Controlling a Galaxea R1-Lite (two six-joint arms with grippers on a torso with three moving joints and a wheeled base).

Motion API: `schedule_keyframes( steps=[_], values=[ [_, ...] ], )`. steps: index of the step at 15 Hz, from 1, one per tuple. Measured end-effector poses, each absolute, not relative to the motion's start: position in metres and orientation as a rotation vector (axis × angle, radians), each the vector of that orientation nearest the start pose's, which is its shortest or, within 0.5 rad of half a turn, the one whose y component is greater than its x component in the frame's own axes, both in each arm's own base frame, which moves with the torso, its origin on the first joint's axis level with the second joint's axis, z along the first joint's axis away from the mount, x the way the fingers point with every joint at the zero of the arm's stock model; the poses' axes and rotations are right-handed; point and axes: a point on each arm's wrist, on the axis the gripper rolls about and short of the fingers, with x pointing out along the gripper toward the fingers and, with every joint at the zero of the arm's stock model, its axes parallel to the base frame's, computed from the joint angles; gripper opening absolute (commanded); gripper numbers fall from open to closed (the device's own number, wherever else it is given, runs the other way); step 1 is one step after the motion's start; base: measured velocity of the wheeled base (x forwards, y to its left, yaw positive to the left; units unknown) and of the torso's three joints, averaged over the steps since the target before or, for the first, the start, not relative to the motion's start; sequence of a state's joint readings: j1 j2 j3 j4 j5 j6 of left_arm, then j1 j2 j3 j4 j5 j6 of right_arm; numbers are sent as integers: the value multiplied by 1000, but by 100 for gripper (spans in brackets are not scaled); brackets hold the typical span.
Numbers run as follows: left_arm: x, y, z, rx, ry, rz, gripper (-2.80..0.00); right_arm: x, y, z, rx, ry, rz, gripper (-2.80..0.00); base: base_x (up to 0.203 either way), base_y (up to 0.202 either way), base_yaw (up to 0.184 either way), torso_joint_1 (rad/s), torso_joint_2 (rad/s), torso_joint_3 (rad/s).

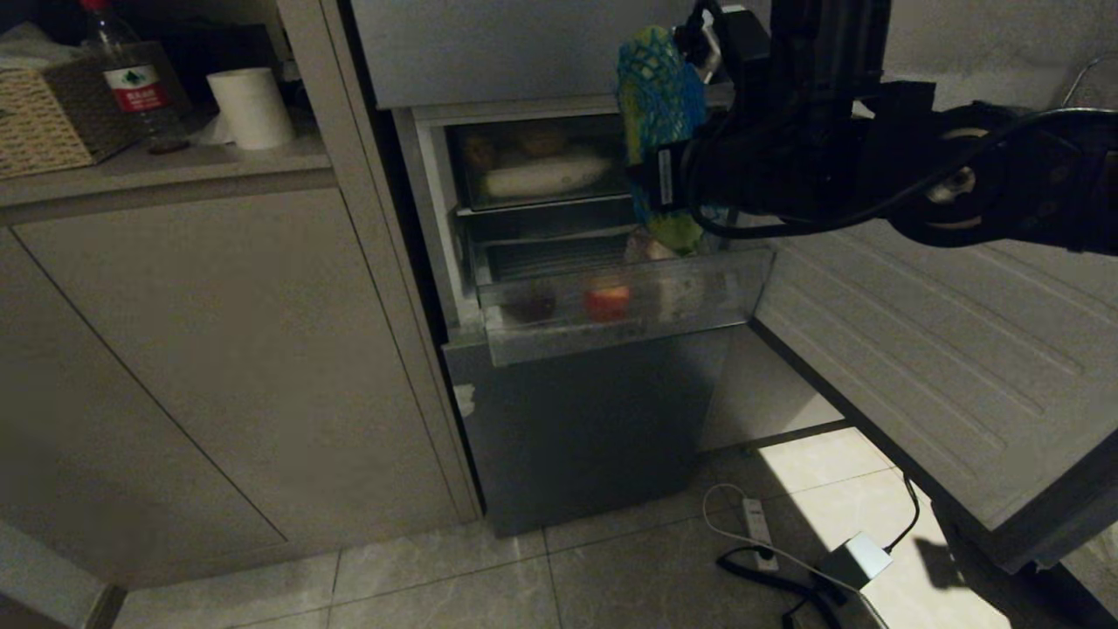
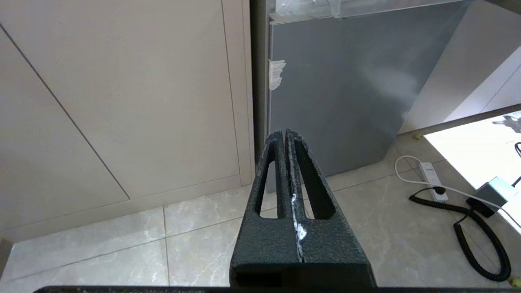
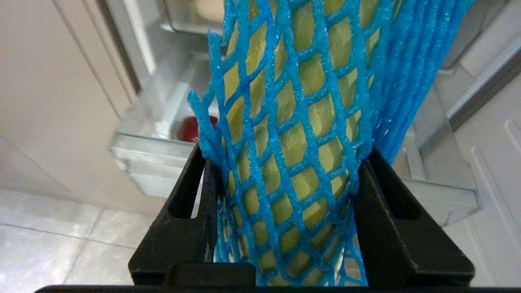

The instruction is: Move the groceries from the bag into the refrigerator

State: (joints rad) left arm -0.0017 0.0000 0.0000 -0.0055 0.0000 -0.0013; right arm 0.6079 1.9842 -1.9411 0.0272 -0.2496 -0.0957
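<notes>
Upper left of head view: wicker box (image 1: pixel 48 109), clear water bottle (image 1: pixel 131 79) with red label, white paper roll (image 1: pixel 251 107) on a counter (image 1: pixel 175 170). Lower right: coiled black cord (image 1: pixel 769 572) and power strip (image 1: pixel 756 521) on tiled floor.

Refrigerator (image 1: pixel 576 419), centre: brushed grey steel, door (image 1: pixel 943 367) swung open at right, clear drawer (image 1: pixel 611 306) pulled out with a red fruit (image 1: pixel 607 301) inside.

Right gripper (image 3: pixel 285 162) clamps a yellow-green pack (image 1: pixel 659 105) sleeved in blue foam netting, upright above the drawer. Left gripper (image 2: pixel 285 134) clenched, empty, pointing nearly level.
</notes>
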Motion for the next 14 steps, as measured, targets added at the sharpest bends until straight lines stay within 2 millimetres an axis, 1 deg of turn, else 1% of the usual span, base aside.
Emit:
schedule_keyframes(
  steps=[2, 5, 6, 8, 11, 13, 14],
  values=[
    [-23, 0, 76, -1, -6, -1, -280, 332, 226, 332, -138, 57, 365, -280, 114, 0, -3, -13, 5, 4],
    [-23, 0, 76, -1, -6, -2, -280, 331, 225, 326, -151, 79, 365, -280, 195, 0, 0, 7, 0, 2],
    [-23, 0, 76, -1, -5, -2, -280, 328, 223, 323, -156, 93, 364, -280, 199, 0, -2, 12, -2, -2],
    [-23, 0, 76, -1, -6, -1, -280, 315, 221, 312, -182, 143, 380, -280, 180, 0, 0, 6, 5, -1],
    [-23, 0, 76, -1, -6, -1, -280, 291, 212, 295, -270, 216, 372, -280, 24, 0, 1, -1, 2, -1],
    [-23, 0, 76, -1, -6, -2, -280, 282, 211, 297, -345, 195, 383, -280, 0, 0, 0, 0, 0, 0],
    [-23, 0, 76, -1, -6, -2, -280, 281, 211, 295, -377, 196, 384, -280, 0, 0, 0, 0, 0, 0]
  ],
)
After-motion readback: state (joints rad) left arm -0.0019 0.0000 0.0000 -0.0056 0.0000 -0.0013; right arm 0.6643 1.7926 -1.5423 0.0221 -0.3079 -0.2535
